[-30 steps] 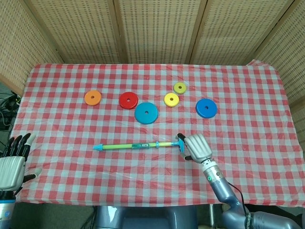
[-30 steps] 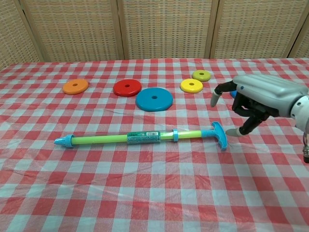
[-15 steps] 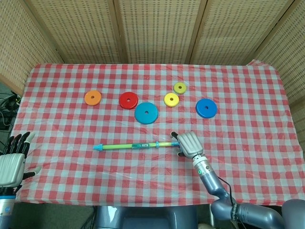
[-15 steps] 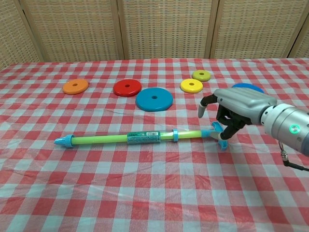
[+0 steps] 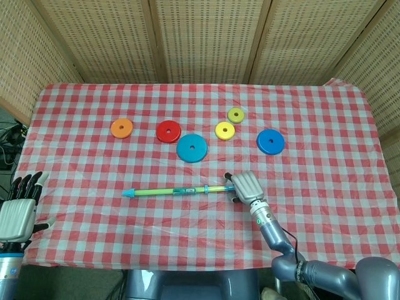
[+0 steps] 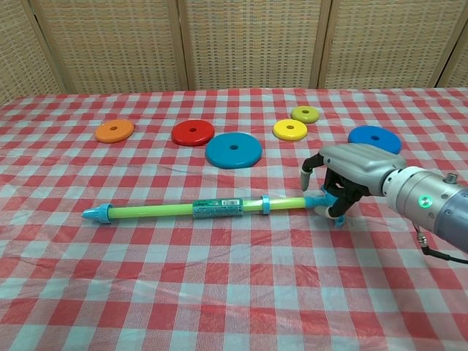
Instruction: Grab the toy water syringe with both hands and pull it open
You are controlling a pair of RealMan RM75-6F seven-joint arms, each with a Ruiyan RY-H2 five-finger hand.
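The toy water syringe (image 5: 175, 190) (image 6: 212, 209) lies flat on the checked cloth, a green tube with a light-blue tip at the left and a blue T-handle at the right. My right hand (image 5: 245, 185) (image 6: 355, 172) sits over the handle end, its fingers curled around the T-handle, one finger still sticking out above the tube. My left hand (image 5: 15, 212) hangs off the table's left front corner with fingers apart and nothing in it, far from the syringe tip. It shows only in the head view.
Behind the syringe lie several flat discs: orange (image 5: 121, 128), red (image 5: 168, 132), large blue (image 5: 192, 148), yellow (image 5: 225, 130), olive (image 5: 235, 115) and blue (image 5: 270, 142). Wicker screens stand behind the table.
My right hand has slid left from beside the handle onto it, and its fingers have curled around the T-handle. The syringe and my left hand have barely moved.
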